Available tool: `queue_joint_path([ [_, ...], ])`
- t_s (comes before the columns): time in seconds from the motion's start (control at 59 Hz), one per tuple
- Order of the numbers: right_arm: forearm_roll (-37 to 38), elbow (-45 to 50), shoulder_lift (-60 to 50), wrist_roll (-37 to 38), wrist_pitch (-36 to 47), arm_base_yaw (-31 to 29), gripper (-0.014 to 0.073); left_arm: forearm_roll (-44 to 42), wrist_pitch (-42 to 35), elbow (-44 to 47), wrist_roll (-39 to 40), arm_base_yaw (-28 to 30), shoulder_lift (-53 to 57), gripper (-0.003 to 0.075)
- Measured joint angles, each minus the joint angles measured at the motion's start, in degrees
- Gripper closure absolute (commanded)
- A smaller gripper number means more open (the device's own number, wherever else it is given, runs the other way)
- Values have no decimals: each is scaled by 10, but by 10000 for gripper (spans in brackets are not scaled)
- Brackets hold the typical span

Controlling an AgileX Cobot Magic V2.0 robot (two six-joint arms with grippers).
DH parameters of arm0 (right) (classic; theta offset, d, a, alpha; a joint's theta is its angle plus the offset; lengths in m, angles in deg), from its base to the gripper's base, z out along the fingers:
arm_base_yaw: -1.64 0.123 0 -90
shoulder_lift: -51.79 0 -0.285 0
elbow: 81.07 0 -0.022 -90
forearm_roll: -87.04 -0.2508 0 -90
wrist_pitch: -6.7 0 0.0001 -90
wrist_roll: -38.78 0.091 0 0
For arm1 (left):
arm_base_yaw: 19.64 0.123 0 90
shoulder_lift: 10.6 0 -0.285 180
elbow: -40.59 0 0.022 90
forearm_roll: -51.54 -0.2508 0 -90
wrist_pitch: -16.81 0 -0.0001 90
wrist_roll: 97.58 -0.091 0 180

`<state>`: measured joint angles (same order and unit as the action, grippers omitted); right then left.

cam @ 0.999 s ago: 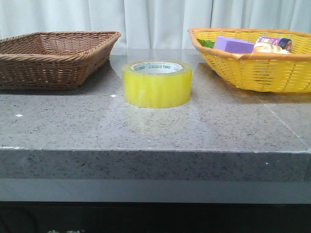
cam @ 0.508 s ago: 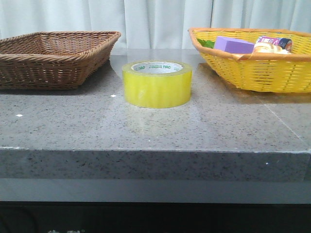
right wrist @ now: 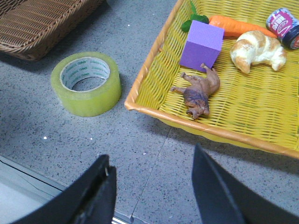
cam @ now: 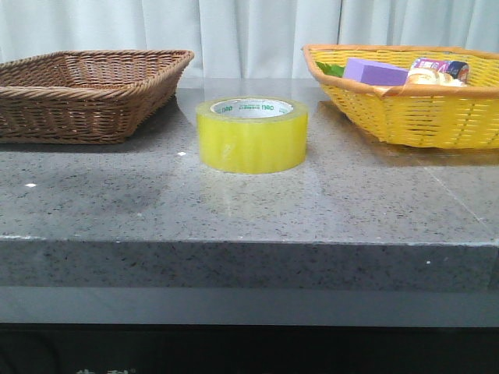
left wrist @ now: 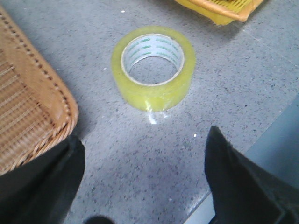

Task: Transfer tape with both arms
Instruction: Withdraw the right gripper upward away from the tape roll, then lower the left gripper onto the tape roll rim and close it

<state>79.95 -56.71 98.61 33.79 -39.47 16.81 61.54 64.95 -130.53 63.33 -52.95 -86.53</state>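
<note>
Both the left gripper (left wrist: 140, 186) and right gripper (right wrist: 152, 191) hang above the table's near edge, jaws spread wide, empty. Beyond, the tape (cam: 252, 134) lies flat on the granite table (cam: 249, 202), between brown basket (cam: 86, 93) and yellow basket (cam: 405, 109).

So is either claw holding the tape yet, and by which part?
Nothing is held. The tape sits flat on the table, and both the left claw and right claw are open and clear of it.

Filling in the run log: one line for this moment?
tape: flat on table, untouched | left claw: open, short of tape | right claw: open, empty
</note>
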Motion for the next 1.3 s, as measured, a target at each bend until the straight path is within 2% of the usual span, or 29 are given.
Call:
queue_joint_path([
  [0.423, 0, 1, 0, 0, 0, 0, 191, 8, 64, -174, -43, -74, -193, 194],
  [0.847, 0, 1, 0, 0, 0, 0, 191, 8, 149, -342, -46, -83, -375, 194],
  [1.05, 0, 1, 0, 0, 0, 0, 191, 8, 165, -381, -46, -83, -438, 194],
  [1.304, 0, 1, 0, 0, 0, 0, 191, 8, 168, -384, -46, -83, -488, 212],
])
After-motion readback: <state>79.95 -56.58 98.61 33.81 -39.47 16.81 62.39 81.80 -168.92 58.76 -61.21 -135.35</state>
